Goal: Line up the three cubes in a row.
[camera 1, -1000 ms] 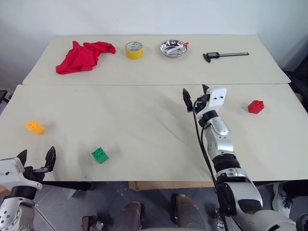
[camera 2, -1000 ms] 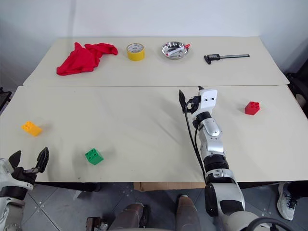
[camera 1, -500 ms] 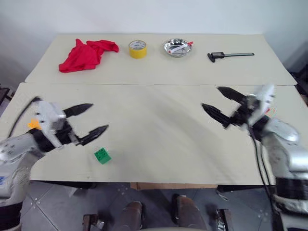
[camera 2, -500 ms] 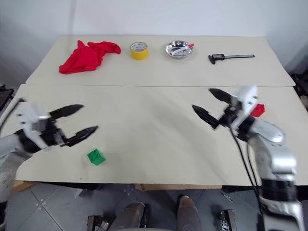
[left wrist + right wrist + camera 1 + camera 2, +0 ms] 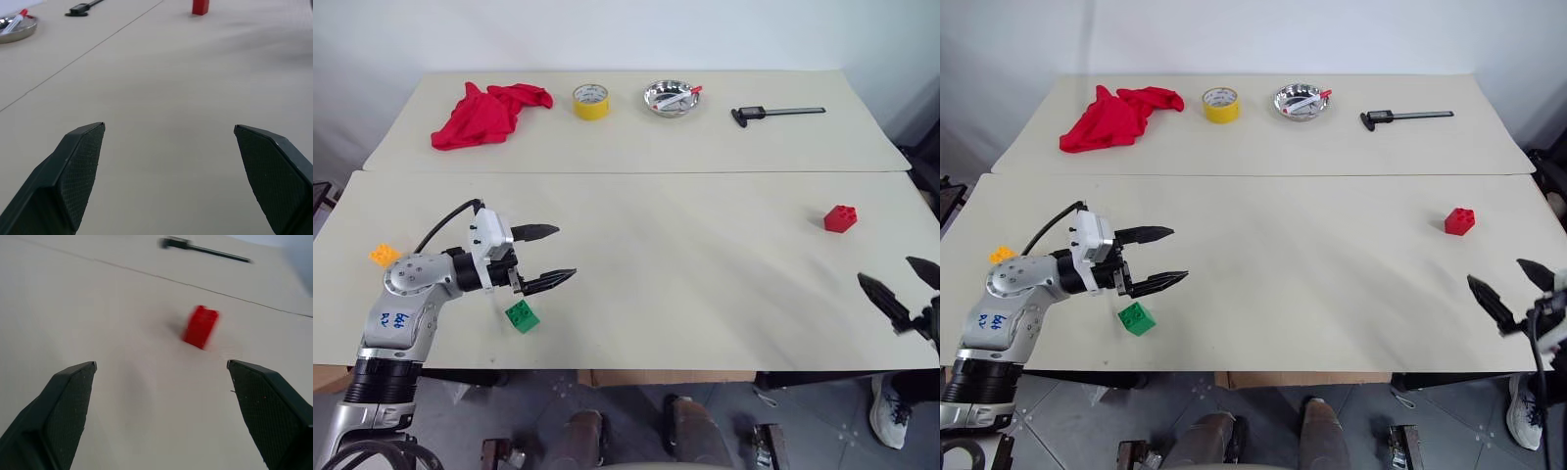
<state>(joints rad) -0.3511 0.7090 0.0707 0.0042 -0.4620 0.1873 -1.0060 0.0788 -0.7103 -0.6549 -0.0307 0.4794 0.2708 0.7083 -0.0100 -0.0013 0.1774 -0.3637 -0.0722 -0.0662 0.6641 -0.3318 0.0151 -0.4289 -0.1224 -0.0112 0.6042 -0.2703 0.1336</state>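
Beige surface (image 5: 685, 284) carries three cubes set well apart: red cube (image 5: 839, 218) far right, green cube (image 5: 520, 315) near the front left, orange-yellow cube (image 5: 384, 255) at the left edge. Left gripper (image 5: 553, 257) hovers just above the green cube with fingers spread and empty; right gripper (image 5: 899, 289) is likewise spread, empty.

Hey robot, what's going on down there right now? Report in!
Left tool open, empty, above green cube. Right tool open, empty, short of red cube. Orange cube far left. Right tool roughly lined up with red cube; nothing in the way.
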